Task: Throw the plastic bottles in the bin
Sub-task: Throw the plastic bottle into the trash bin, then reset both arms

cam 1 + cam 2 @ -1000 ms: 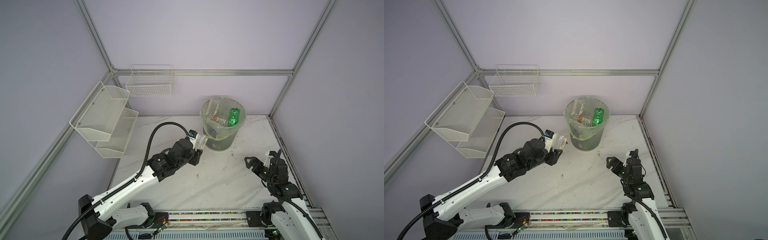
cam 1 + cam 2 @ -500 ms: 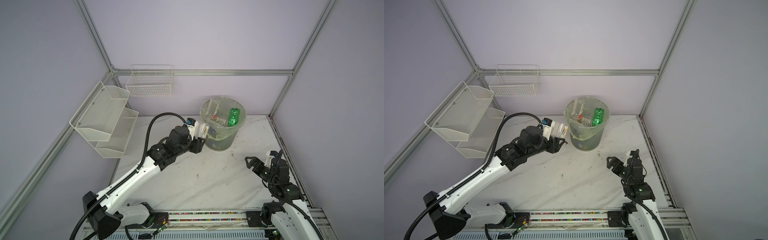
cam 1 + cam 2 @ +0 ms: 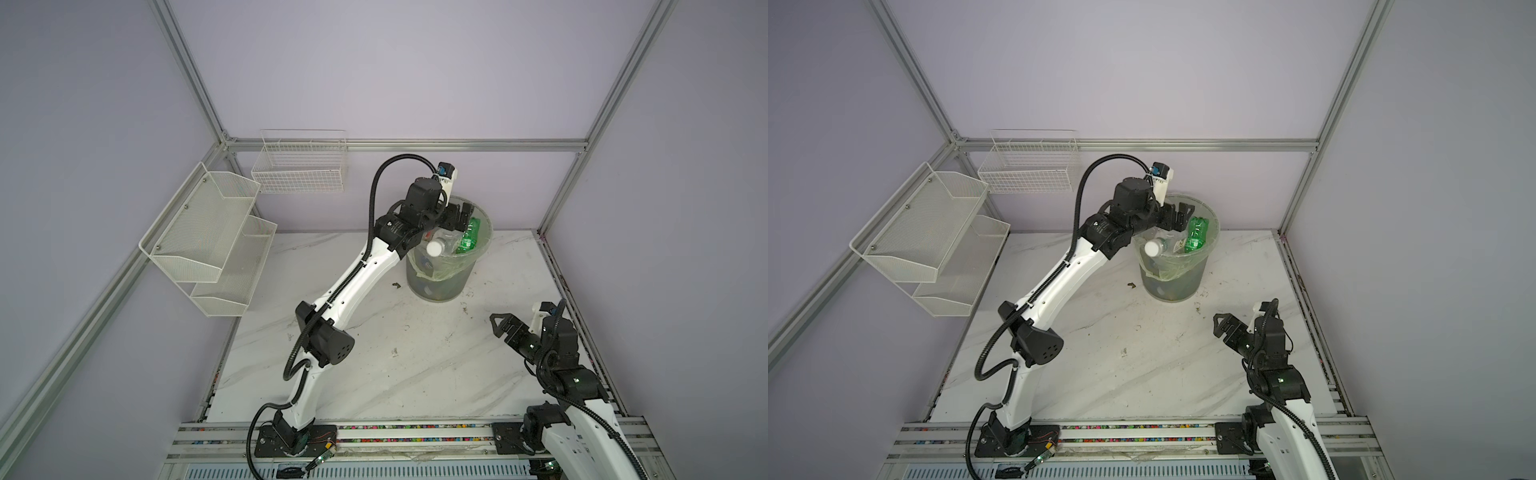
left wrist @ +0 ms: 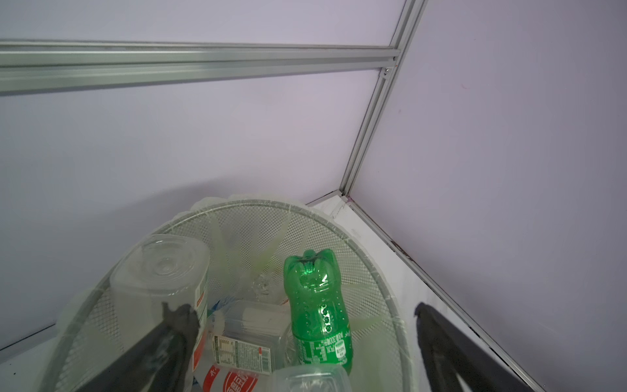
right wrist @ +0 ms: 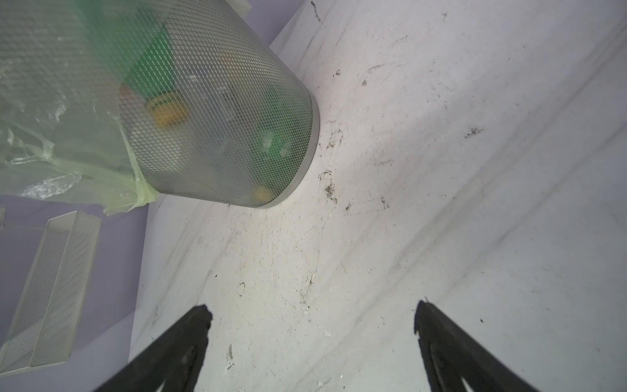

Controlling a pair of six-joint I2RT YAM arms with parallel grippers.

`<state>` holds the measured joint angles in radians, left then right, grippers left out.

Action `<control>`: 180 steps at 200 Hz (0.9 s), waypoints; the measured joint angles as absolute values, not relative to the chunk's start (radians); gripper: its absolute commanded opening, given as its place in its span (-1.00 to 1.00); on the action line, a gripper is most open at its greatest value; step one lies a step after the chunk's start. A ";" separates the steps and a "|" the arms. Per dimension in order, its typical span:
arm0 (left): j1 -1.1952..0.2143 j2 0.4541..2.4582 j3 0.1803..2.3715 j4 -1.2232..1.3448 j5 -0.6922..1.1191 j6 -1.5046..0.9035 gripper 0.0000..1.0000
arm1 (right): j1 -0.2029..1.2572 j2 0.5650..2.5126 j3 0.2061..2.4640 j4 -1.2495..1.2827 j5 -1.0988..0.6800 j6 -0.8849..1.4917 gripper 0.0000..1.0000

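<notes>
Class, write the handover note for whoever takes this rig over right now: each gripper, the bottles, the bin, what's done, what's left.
Left gripper: open, empty, over the bin.
Right gripper: open, empty, above the table.
Bottles: every one in view is inside the bin, among them a green bottle and a clear bottle with a white cap.
Done: no bottle shows on the table in both top views.
Left: lift the left arm clear; probably nothing more to bin.
</notes>
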<state>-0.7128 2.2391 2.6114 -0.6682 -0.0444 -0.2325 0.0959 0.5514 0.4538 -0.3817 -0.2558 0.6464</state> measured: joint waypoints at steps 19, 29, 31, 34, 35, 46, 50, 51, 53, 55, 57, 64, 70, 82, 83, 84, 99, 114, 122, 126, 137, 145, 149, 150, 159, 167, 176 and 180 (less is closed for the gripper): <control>-0.709 2.231 2.564 -0.703 -0.063 -0.226 0.99 | 0.096 0.540 0.454 -0.389 -0.256 0.646 0.95; -0.706 2.167 2.466 -0.674 -0.080 -0.224 1.00 | 0.096 0.538 0.454 -0.390 -0.258 0.646 0.95; -0.706 2.156 2.452 -0.673 -0.084 -0.225 1.00 | 0.096 0.537 0.454 -0.391 -0.258 0.646 0.95; -0.704 2.128 2.417 -0.667 -0.092 -0.225 0.99 | 0.096 0.535 0.454 -0.392 -0.259 0.646 0.95; -0.704 2.123 2.411 -0.665 -0.093 -0.225 0.99 | 0.096 0.536 0.454 -0.392 -0.260 0.646 0.95; -0.698 2.045 2.345 -0.654 -0.123 -0.225 1.00 | 0.096 0.534 0.454 -0.393 -0.261 0.646 0.95; -0.695 2.023 2.335 -0.651 -0.134 -0.225 1.00 | 0.096 0.535 0.454 -0.393 -0.261 0.646 0.95; -0.694 2.019 2.334 -0.651 -0.137 -0.225 1.00 | 0.096 0.535 0.454 -0.393 -0.261 0.646 0.95; -0.692 2.006 2.330 -0.648 -0.144 -0.225 1.00 | 0.096 0.536 0.454 -0.394 -0.261 0.646 0.95; -0.690 1.993 2.328 -0.645 -0.150 -0.225 1.00 | 0.096 0.536 0.454 -0.394 -0.261 0.646 0.95; -0.688 1.985 2.326 -0.643 -0.155 -0.224 1.00 | 0.096 0.537 0.454 -0.395 -0.261 0.646 0.95; -0.677 1.950 2.326 -0.633 -0.173 -0.225 0.99 | 0.096 0.540 0.454 -0.396 -0.261 0.646 0.95; -0.665 1.922 2.326 -0.622 -0.180 -0.224 1.00 | 0.096 0.543 0.454 -0.396 -0.262 0.645 0.95; -0.638 1.877 2.326 -0.601 -0.186 -0.225 1.00 | 0.096 0.552 0.454 -0.395 -0.267 0.646 0.95; -0.634 1.873 2.326 -0.599 -0.187 -0.225 1.00 | 0.096 0.553 0.454 -0.395 -0.267 0.646 0.95; -0.633 1.870 2.326 -0.598 -0.187 -0.225 1.00 | 0.096 0.555 0.454 -0.395 -0.268 0.646 0.95; -0.604 1.838 2.326 -0.587 -0.191 -0.225 1.00 | 0.096 0.570 0.454 -0.393 -0.271 0.645 0.95; -0.589 1.824 2.310 -0.583 -0.194 -0.226 1.00 | 0.096 0.584 0.456 -0.393 -0.271 0.646 0.95; -0.590 1.816 2.284 -0.584 -0.194 -0.226 1.00 | 0.096 0.589 0.458 -0.392 -0.271 0.646 0.95; -0.590 1.811 2.268 -0.585 -0.193 -0.226 0.99 | 0.096 0.590 0.461 -0.393 -0.271 0.646 0.95; -0.595 1.795 2.214 -0.588 -0.190 -0.226 1.00 | 0.096 0.595 0.465 -0.391 -0.271 0.645 0.95; -0.598 1.778 2.162 -0.590 -0.190 -0.225 1.00 | 0.096 0.595 0.467 -0.389 -0.271 0.646 0.95; -0.599 1.766 2.128 -0.590 -0.190 -0.224 1.00 | 0.096 0.595 0.468 -0.385 -0.271 0.646 0.95; -0.600 1.763 2.123 -0.590 -0.190 -0.225 1.00 | 0.096 0.595 0.468 -0.385 -0.271 0.646 0.95; -0.603 1.727 2.042 -0.587 -0.194 -0.224 1.00 | 0.096 0.598 0.469 -0.379 -0.272 0.646 0.95; -0.603 1.688 1.965 -0.582 -0.201 -0.224 1.00 | 0.096 0.601 0.469 -0.376 -0.272 0.646 0.95; -0.602 1.641 1.882 -0.582 -0.214 -0.224 1.00 | 0.096 0.606 0.470 -0.375 -0.272 0.646 0.95; -0.601 1.620 1.847 -0.580 -0.218 -0.225 1.00 | 0.096 0.608 0.470 -0.375 -0.272 0.646 0.95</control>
